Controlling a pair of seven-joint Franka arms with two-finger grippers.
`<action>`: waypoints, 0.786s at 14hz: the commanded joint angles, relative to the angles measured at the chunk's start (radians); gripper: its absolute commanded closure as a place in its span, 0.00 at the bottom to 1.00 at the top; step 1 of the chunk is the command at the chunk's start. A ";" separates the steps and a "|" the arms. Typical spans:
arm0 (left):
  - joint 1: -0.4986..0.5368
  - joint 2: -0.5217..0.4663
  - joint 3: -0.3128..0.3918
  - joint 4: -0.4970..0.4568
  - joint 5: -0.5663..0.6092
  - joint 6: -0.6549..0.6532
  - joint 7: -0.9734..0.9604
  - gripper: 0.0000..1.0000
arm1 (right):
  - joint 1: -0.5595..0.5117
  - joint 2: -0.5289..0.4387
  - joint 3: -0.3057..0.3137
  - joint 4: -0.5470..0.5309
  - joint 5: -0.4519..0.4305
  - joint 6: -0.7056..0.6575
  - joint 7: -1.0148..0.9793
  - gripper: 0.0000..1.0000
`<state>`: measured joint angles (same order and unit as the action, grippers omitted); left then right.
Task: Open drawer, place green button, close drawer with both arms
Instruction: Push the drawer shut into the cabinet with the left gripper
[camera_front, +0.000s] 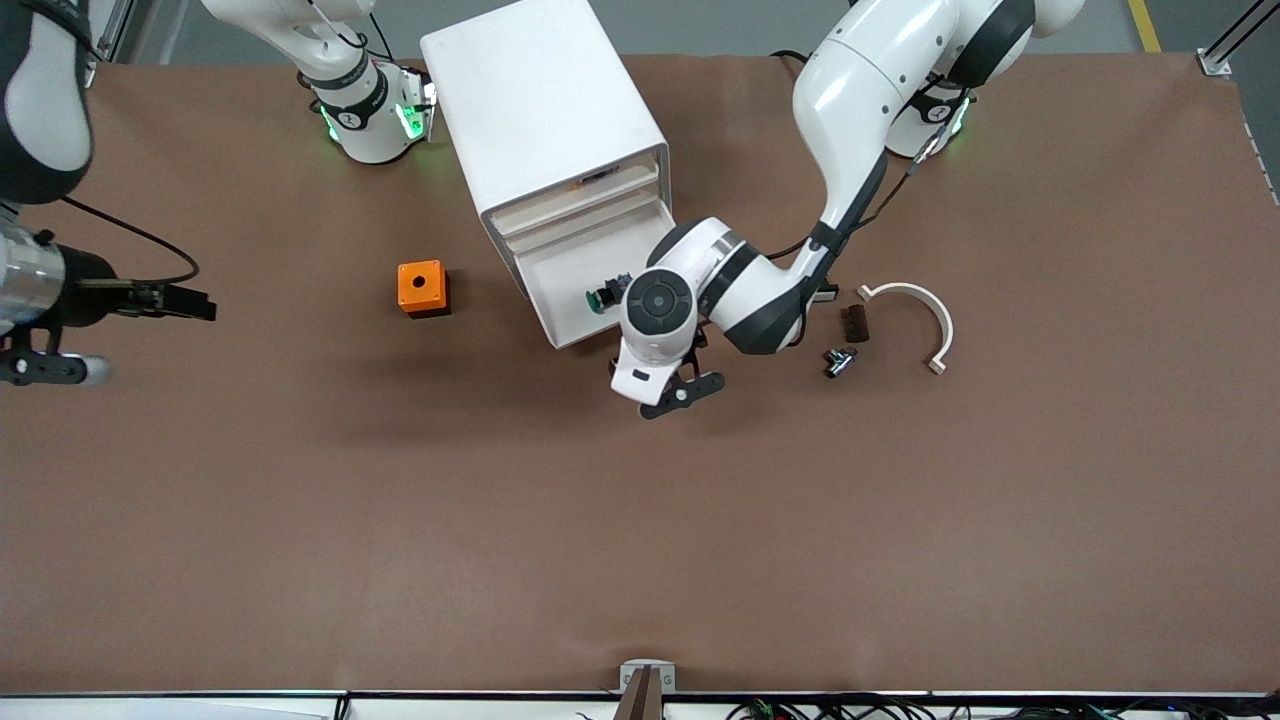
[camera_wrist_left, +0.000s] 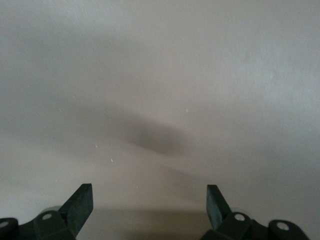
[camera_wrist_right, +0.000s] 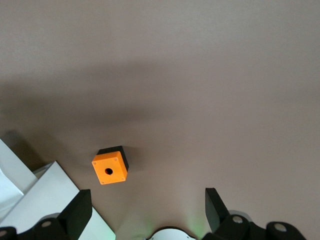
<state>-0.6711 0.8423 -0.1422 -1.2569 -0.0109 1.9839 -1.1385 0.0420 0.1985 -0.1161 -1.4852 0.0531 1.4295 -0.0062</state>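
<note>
Centre of the front view: the button (camera_front: 603, 296) lies in the pulled-out drawer (camera_front: 575, 290), beside the left gripper (camera_wrist_left: 149, 204), spread wide and empty. Push its stiff, light front squarely. The right gripper (camera_wrist_right: 145, 205), also wide and empty, waits at frame left.

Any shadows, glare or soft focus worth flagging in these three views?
Front view: even light, soft shadow on the table near the orange cube. Left wrist view: blank pale surface, one dark smudge of shadow. Right wrist view: broad shadow across the table above the cube, green glow at the bottom edge.
</note>
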 joint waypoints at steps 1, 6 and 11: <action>-0.031 -0.006 -0.005 -0.015 -0.016 0.013 -0.021 0.00 | -0.048 -0.011 0.021 0.013 -0.039 -0.015 -0.085 0.00; -0.087 -0.003 -0.007 -0.025 -0.109 0.013 -0.029 0.00 | -0.060 -0.001 0.024 0.026 -0.116 -0.009 -0.101 0.00; -0.101 -0.006 -0.019 -0.047 -0.173 0.012 -0.049 0.00 | -0.057 0.001 0.026 0.026 -0.117 -0.004 -0.098 0.00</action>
<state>-0.7683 0.8431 -0.1523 -1.2827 -0.1511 1.9857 -1.1736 -0.0006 0.1964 -0.1089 -1.4700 -0.0433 1.4285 -0.0958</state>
